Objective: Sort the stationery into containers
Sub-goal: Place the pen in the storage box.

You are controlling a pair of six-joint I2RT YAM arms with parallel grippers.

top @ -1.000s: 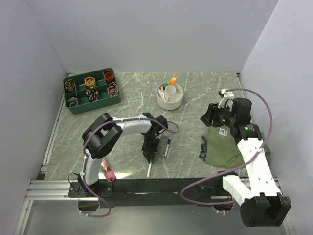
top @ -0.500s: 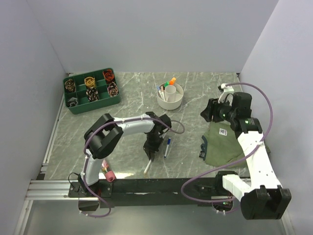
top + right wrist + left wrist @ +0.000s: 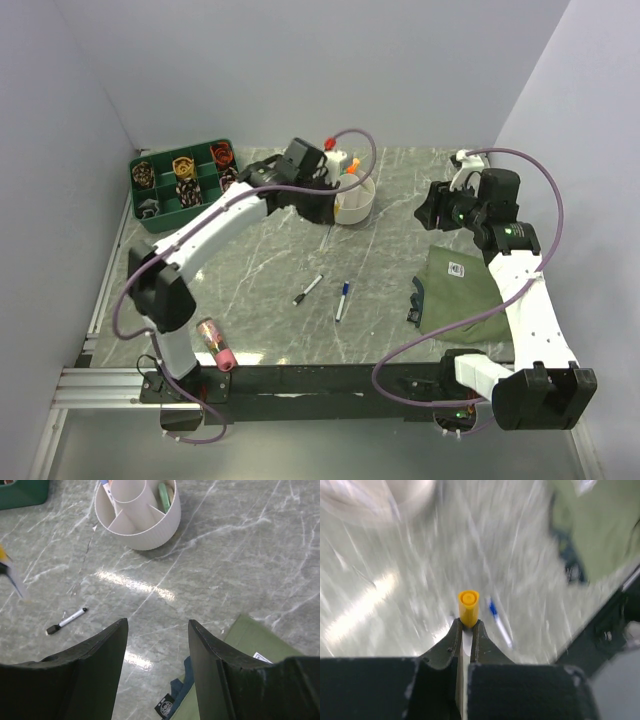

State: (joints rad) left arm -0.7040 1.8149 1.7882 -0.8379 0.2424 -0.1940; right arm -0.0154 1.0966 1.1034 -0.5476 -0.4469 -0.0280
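Placement of the held pen turns on one relation. The white bowl (image 3: pixel 362 210) lies just to the right of the left gripper (image 3: pixel 325 200), toward the other arm, so near that the black wrist seems to overlap the bowl's left rim in the overhead view. The left gripper's jaws are pressed together on a yellow-capped pen (image 3: pixel 468 606). The cap stands out past the fingertips and is seen almost end-on, so the pen's long axis appears to run roughly along the fingers rather than across them. In the right wrist view the same pen is a blurred streak at the left edge, steeply tilted and apart from the bowl's ribbed wall. It is probably not yet over a compartment, though the blur makes this uncertain. The likely next move is a short carry rightward over the rim, then a drop end-first into a free section beside the central cup. Pens with orange, green and blue ends already stand in the sections. The right gripper (image 3: pixel 156 626) is spread wide and holds nothing. It hangs over bare table (image 3: pixel 240 555) between the bowl and the olive pouch (image 3: pixel 462 292), well apart from the bowl. A black marker (image 3: pixel 308 289), a blue-capped pen (image 3: pixel 342 300) and a thick pink cylinder (image 3: pixel 217 343) lie loose on the table nearer the arm bases, unsorted.
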